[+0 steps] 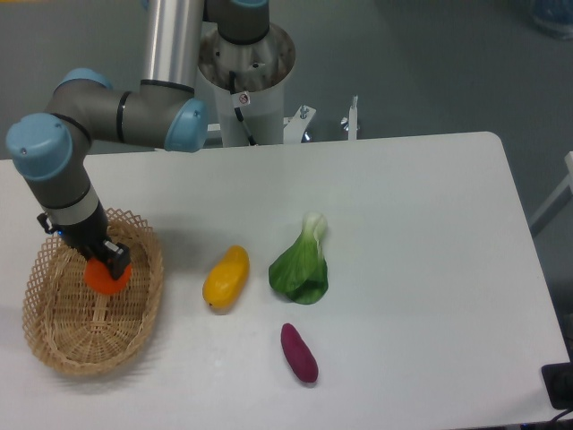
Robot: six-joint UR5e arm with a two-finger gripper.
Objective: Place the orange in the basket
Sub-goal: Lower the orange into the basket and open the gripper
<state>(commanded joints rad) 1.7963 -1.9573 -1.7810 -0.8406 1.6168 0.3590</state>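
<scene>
The orange (106, 279) is inside the basket (54, 345), in its upper part, low over the woven bottom. Whether it already rests on the weave or hangs just above it, I cannot tell. The gripper (113, 260) comes down on it from above, and its dark fingers stand close on the fruit, so it appears closed on the orange; the exact width of the opening is hidden by the fingers themselves. The orange shows below and a little to the left of the fingers, partly covered by them.

I think the fruit is held this low so that it will not roll or bounce when it is let go, and the arm reaches from above because the lattice rim blocks the sides. The task seems almost finished; what remains is opening and lifting away.

Outside the basket, to its right on the white table (430, 269), lies a yellow mango-like fruit (225, 277). Further right is a green leafy vegetable (302, 265), and below that a purple oblong vegetable (299, 353). All three lie well apart from the basket.
</scene>
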